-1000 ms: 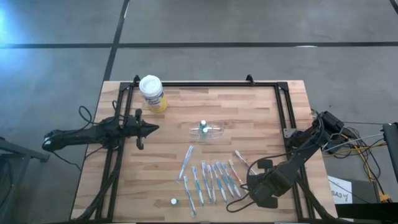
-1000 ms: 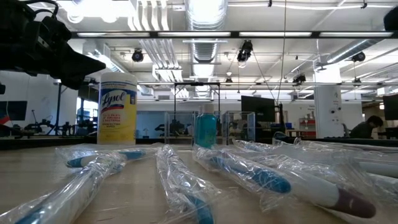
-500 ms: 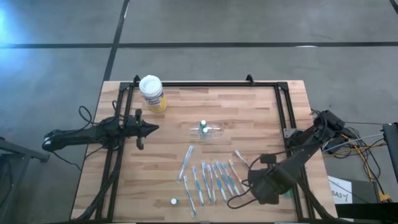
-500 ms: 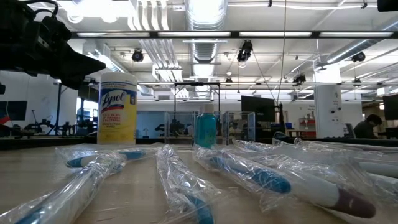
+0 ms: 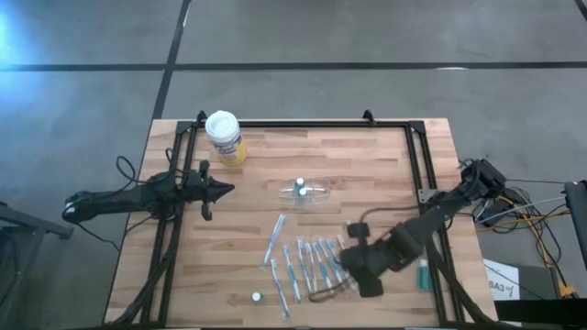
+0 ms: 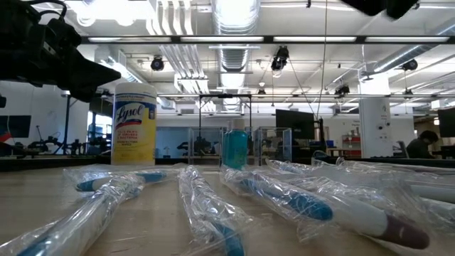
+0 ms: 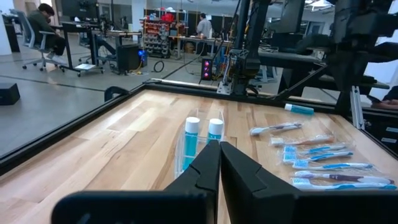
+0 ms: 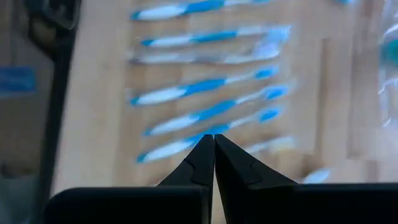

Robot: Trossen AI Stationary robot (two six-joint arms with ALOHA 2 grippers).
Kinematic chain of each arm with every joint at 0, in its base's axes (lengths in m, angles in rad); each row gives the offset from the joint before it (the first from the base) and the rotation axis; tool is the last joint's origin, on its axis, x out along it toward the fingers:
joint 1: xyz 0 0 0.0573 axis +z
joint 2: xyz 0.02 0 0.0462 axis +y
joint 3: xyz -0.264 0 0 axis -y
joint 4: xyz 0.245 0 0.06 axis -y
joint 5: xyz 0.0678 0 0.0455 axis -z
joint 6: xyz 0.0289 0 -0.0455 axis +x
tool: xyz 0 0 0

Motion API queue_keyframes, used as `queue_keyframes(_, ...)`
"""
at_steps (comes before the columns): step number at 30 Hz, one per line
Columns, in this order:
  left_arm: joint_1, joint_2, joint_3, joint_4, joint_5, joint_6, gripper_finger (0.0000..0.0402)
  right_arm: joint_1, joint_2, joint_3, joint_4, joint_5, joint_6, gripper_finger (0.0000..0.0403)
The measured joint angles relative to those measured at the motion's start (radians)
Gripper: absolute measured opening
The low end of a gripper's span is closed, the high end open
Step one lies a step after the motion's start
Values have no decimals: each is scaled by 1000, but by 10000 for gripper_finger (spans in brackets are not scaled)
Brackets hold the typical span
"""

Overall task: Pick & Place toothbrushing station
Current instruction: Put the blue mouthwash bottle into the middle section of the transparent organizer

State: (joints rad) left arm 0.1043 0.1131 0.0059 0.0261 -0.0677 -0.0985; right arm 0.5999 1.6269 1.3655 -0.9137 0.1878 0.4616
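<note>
We see the right gripper (image 5: 341, 259) with its fingers (image 8: 205, 155) pressed together on nothing, poised over the right end of the row of brushes (image 5: 307, 264) at the table's (image 5: 367, 174) front. Its arm (image 5: 431, 220) reaches in low from the right edge, bent at the elbow and stretched diagonally toward the middle front. In its wrist view the closed tips sit above blue-and-white brushes (image 8: 205, 112) lying side by side on the wood.

The left gripper (image 5: 227, 190) is also closed and empty; we find it waiting at the left side, its arm (image 5: 128, 200) stretched level across the rail, tips pointing toward the holder (image 5: 304, 192). In its wrist view the joined fingers (image 7: 219, 158) line up with the clear holder (image 7: 199, 146) and its two white-capped pieces.

The holder stands near the table's centre, well apart from both grippers. The brushes lie loose in front of it, one (image 5: 276, 236) angled apart from the row, and a small capped piece (image 5: 257, 297) rests near the front edge. A canister (image 5: 224, 137) stands at the back left corner. The wood between holder and back rail (image 5: 303, 123) lies open, as does the stretch right of the holder.
</note>
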Motion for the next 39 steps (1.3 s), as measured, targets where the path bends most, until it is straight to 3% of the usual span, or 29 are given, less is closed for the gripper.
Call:
queue_keyframes(5, 0, 0, 0, -1, 8, -12, 14, -48, -13, -4, -22, 15, -110, 8)
queue_keyframes(12, 0, 7, 25, -52, 43, -30, 9, -43, -209, -102, 268, 50, -274, 8)
queue_keyframes(16, -5, 31, 70, -93, 107, -35, 4, -49, -362, -244, 461, 54, -336, 8)
queue_keyframes(23, -44, 134, 178, -126, 114, -42, 3, -92, -617, -602, 786, 77, -404, 8)
queue_keyframes(28, -88, 254, 287, -140, 108, -41, 3, -182, -800, -830, 1004, -66, -413, 8)
queue_keyframes(36, -175, 386, 431, -135, 103, -36, 3, -256, -1154, -1044, 1042, -76, -476, 8)
queue_keyframes(39, -207, 437, 492, -205, 37, -81, 2, -283, -1273, -1087, 1030, -76, -472, 8)
